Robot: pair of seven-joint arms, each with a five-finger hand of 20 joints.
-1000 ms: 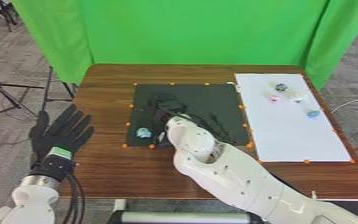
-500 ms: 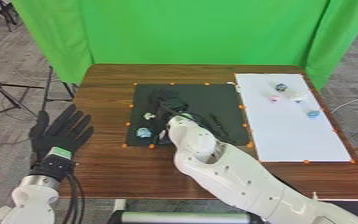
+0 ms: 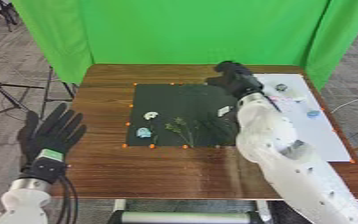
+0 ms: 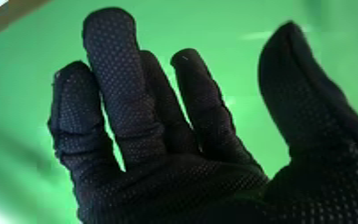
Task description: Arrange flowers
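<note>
The white flower point(image 3: 151, 115) and the blue flower point(image 3: 143, 132) lie near each other on the left of the black mat point(image 3: 162, 95), with the green sprigs point(image 3: 182, 128) just beside them. More flower heads, one dark blue point(image 3: 281, 87) and one light blue point(image 3: 313, 114), lie on the white board point(image 3: 322, 142) to the right.

All look very light. The blooms would probably crush under a firm squeeze, and the sprigs, thin and likely springy, seem best pinched low on their stems, clear of the leafy tips.

The right hand point(image 3: 236, 79) is over the table's far side, part open and holding nothing. The left hand point(image 3: 49, 134), spread and without a load, is off the table's left edge.

The head view gives the flowers' layout; the right wrist view instead gives the right palm, the thumb well apart from the fingers, against green curtain point(image 3: 193, 35).
</note>
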